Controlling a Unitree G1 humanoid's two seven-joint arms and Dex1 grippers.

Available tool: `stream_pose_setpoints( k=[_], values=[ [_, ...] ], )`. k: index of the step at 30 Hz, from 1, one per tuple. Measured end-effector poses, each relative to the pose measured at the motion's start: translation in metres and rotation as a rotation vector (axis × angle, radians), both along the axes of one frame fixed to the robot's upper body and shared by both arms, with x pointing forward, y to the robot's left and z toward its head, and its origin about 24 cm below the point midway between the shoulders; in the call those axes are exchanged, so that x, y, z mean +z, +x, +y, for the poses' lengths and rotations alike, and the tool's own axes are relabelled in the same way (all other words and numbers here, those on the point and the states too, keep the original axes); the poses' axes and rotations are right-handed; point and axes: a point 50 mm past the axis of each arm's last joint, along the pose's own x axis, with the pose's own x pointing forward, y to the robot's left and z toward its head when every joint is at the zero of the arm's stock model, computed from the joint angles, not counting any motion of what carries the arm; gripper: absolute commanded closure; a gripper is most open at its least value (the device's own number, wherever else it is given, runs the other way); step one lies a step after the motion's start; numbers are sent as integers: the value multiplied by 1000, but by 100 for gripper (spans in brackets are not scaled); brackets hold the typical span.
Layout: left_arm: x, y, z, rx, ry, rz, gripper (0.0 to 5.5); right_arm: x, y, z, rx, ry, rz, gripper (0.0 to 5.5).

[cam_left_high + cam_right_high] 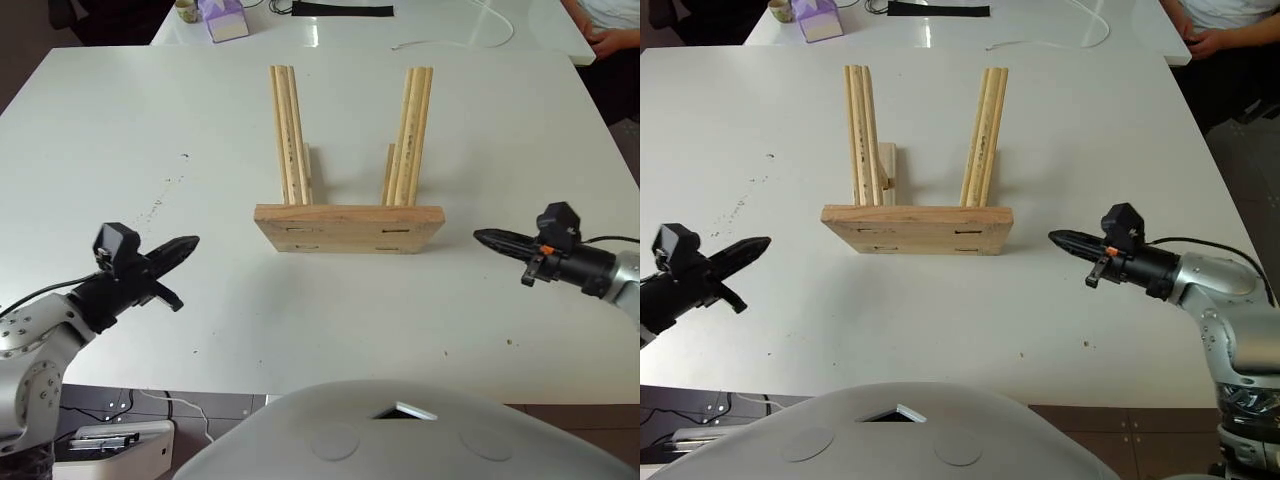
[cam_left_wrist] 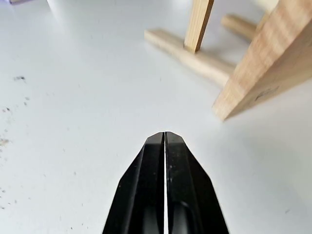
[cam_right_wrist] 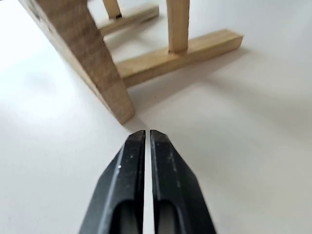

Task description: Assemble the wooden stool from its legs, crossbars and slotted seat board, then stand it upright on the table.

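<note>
The wooden stool lies on its side in the middle of the white table [image 1: 130, 120]. Its slotted seat board [image 1: 348, 228] stands on edge facing me, and the legs [image 1: 290, 135] [image 1: 413, 135] run away from me along the tabletop, joined by short crossbars [image 2: 187, 52]. My left gripper [image 1: 190, 243] hovers just over the table to the left of the seat board, shut and holding nothing. To the right of the board my right gripper [image 1: 480, 237] is also shut and holds nothing, its tip a short gap from the board's corner [image 3: 124, 114].
A purple box [image 1: 222, 18] and a cup [image 1: 186, 10] stand beyond the far left end. A black strip [image 1: 342, 9] and a white cable [image 1: 450, 40] lie on the far table. Small dark specks [image 1: 160, 205] mark the tabletop on the left.
</note>
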Motion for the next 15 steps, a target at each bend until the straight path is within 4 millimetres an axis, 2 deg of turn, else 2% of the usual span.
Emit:
stream_pose_setpoints(
  k=[2, 3, 8, 14, 15],
  values=[
    [-29, 3, -11, -115, 84, 63, 463, -16, -3, 12, 86, -47, 16, 451],
    [-34, 6, -15, -164, 93, 60, 446, -19, -3, 15, 110, -48, 15, 434],
    [-20, 36, -26, -340, 120, -56, 350, -6, 16, 14, 201, -75, -57, 342],
    [-23, 43, -34, -420, 136, -77, 249, -10, 15, 22, 299, -59, -5, 243],
    [-24, 44, -36, -437, 138, -98, 238, -10, 16, 23, 304, -62, -6, 242]
  ],
)
